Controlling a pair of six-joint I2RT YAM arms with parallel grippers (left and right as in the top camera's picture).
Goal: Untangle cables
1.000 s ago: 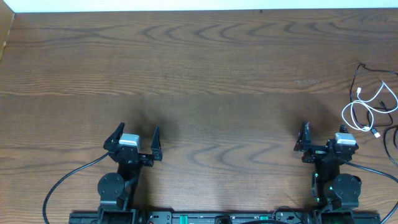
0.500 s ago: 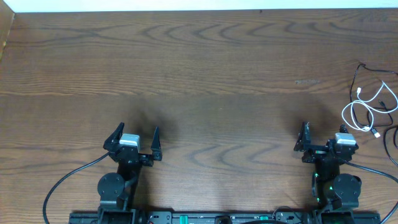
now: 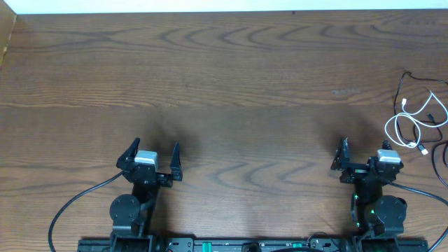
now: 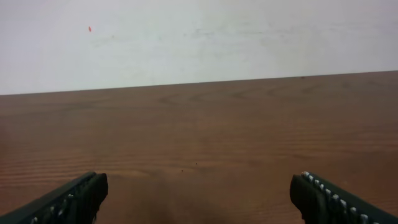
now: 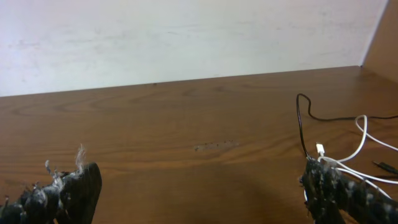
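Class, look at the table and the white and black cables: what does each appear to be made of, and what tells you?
Table: wood or wood-look laminate, matte brown; grain lines show. White cable: probably plastic-sheathed, smooth; it curls in loose loops. Black cable: likely the same, thin and bendy.

table [image 3: 224, 84]: brown, wavy wood grain | white cable [image 3: 413, 119] | black cable [image 5: 299, 121] | wall [image 4: 199, 37]: plain white

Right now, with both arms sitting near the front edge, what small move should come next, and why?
Probably extend the right gripper forward and to its right toward the white cable, which lies looped with the black cable at the right edge of the table. Both grippers are open and empty, and the left gripper sits far from the cords.
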